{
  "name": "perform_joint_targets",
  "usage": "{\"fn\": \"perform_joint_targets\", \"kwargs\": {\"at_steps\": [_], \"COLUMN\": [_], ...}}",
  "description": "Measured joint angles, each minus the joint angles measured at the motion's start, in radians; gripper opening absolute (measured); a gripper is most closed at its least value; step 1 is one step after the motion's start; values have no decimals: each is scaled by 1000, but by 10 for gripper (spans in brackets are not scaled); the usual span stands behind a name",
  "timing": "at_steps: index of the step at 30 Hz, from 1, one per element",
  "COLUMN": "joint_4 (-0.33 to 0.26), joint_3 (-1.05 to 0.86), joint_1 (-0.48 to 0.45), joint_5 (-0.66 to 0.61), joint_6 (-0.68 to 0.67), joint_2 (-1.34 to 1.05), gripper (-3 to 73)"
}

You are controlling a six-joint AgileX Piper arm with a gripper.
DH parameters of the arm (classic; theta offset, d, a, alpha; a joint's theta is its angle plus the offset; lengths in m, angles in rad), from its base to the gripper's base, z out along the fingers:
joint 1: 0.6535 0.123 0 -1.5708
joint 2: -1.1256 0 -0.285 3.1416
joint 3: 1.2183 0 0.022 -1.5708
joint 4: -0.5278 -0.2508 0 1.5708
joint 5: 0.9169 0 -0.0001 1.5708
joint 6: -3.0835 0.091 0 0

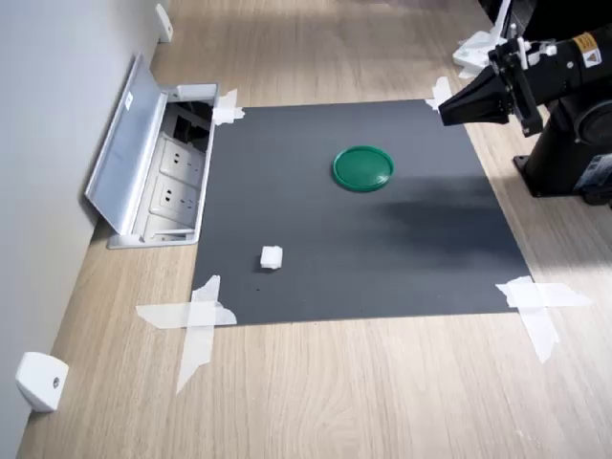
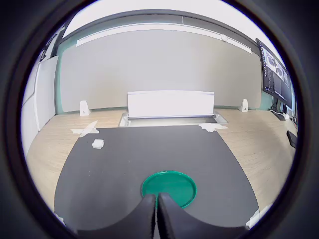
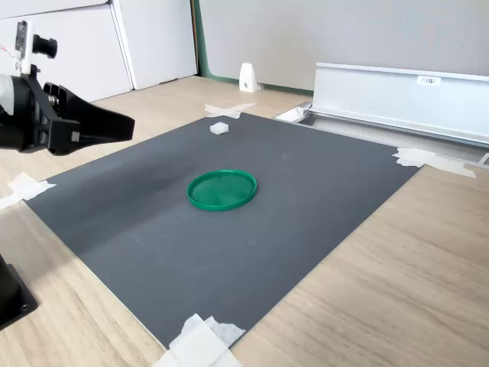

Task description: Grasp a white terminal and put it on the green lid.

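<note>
The white terminal is a tiny white block lying on the dark mat, far from the arm. The green lid lies flat near the mat's middle, with nothing on it. My gripper hangs in the air above the mat's edge, at the first exterior view's upper right and the second exterior view's left. Its fingers are pressed together with nothing between them, pointing towards the lid.
The dark mat is taped at its corners onto a wooden table. An open floor socket box with a raised metal cover lies beside the mat. A rounded white wedge stands by the wall. The arm's black base is beside the mat.
</note>
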Motion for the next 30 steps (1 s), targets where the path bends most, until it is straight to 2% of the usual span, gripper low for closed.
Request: {"fn": "perform_joint_targets", "kwargs": {"at_steps": [18,23,26,30], "joint_4": [0,3,24,89], "joint_3": [0,63,129,252], "joint_1": [0,0,0,0], "joint_5": [-2,-21,-22,-48], "joint_6": [0,0,0,0], "joint_2": [0,5,89,263], "gripper": [-8,-8,-8,-8]}}
